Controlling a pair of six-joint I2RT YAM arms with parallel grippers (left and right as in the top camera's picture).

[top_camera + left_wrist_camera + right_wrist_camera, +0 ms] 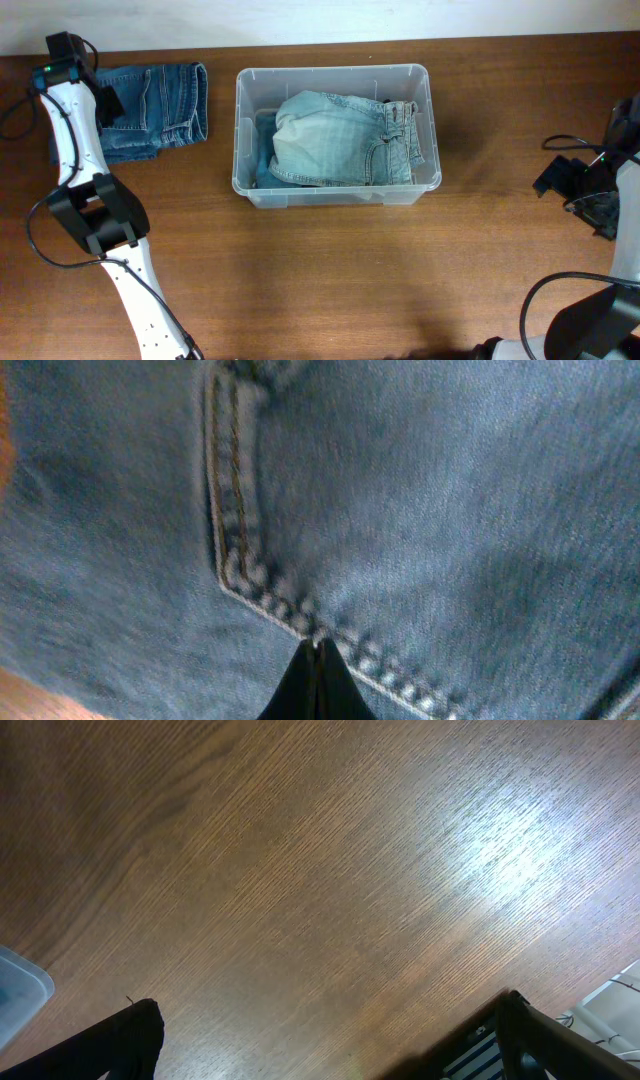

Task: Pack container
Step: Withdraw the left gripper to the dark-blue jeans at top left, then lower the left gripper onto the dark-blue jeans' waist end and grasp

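Observation:
The clear plastic container (243, 130) stands at the middle back of the table and holds light blue jeans (340, 140); its corner shows in the right wrist view (15, 990). A folded pair of dark blue jeans (165, 100) lies flat on the table left of it. My left gripper (108, 105) is down on these dark jeans. In the left wrist view its fingers (316, 660) are closed together at a pocket seam of the denim (420, 510). My right gripper (567, 185) is open and empty over bare table to the right of the container (330, 1005).
The wooden table (330, 270) stretches in front of the container. Cables (570, 143) and the right arm sit at the right edge. The table's back edge meets a white wall just behind the container.

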